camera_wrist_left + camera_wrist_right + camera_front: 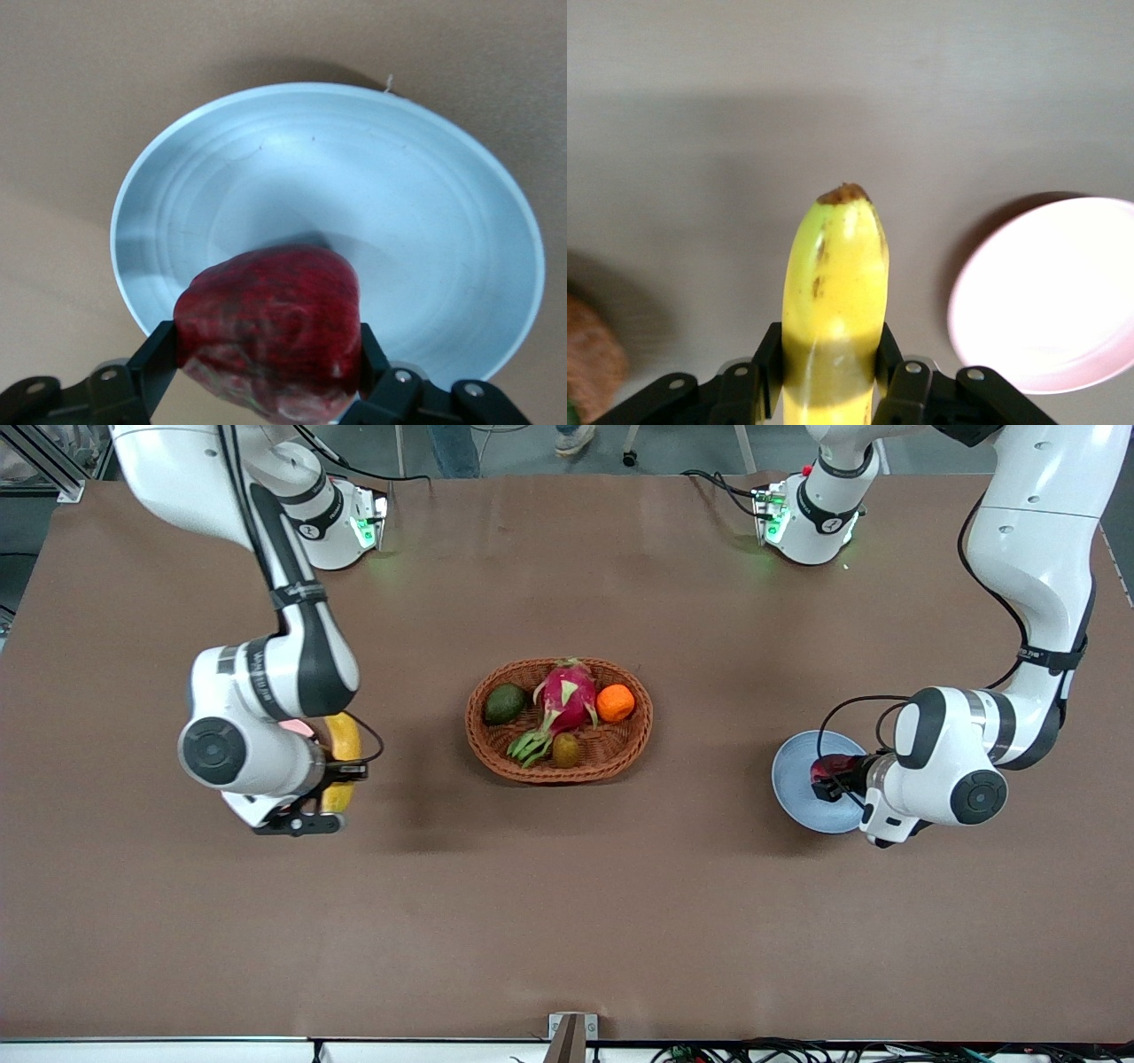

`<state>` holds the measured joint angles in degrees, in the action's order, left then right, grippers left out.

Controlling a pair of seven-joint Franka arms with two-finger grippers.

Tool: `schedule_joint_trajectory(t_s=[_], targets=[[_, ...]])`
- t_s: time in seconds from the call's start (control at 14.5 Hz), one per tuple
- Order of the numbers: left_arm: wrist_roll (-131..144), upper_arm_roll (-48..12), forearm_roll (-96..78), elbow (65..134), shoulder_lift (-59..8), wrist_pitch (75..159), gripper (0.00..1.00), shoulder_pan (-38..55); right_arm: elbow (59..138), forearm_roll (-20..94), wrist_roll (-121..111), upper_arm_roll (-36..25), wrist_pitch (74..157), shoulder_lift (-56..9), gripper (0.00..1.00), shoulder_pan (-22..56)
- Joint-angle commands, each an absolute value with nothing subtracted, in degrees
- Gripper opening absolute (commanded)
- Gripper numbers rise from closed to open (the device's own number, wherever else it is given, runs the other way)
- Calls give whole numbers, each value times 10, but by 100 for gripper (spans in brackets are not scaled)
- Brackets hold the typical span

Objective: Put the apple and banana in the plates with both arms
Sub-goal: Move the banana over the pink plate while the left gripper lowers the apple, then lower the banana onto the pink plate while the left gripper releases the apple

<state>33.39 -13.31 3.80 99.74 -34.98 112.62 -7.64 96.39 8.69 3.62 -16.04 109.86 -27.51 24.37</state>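
Dark red round apple (270, 332): clamped in left claw (266, 372), over light blue round plate (416, 221), basket's 3 o'clock.
Long yellow banana (833, 310): clamped in right claw (828, 376), beside pale pink round plate (1050, 301), not above it; releasing here risks landing on the table.

plates 2 (797, 779) (297, 727) | apple 1 (828, 767) | banana 1 (344, 744) | basket 1 (620, 757)

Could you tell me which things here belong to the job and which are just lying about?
Job: apple in left claw over blue plate; banana in right claw; pink plate.
Lying about: basket, dragon fruit, orange, avocado, kiwi.
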Motion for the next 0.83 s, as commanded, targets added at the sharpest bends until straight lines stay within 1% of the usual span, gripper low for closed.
schedule_joint_trajectory(t_s=[0.0, 0.14, 0.28, 0.42, 0.55, 0.76], targets=[[332, -137, 41, 997, -341, 1128, 100, -74, 978, 76, -27, -154, 1098, -268, 5, 178], [332, -137, 41, 993, -317, 1119, 100, -71, 998, 53, -72, -154, 1102, -268, 5, 143], [327, -138, 42, 985, -287, 1102, 100, -73, 1002, 49, -99, -154, 1102, -271, 5, 127], [310, -138, 42, 951, -269, 1072, 100, -72, 1035, 26, -101, -154, 1120, -273, 5, 126], [309, -138, 43, 903, -261, 1023, 100, -71, 1074, 19, -102, -154, 1170, -273, 5, 126], [308, -139, 44, 840, -247, 970, 100, -70, 1102, 9, -102, -154, 1215, -275, 6, 127]])
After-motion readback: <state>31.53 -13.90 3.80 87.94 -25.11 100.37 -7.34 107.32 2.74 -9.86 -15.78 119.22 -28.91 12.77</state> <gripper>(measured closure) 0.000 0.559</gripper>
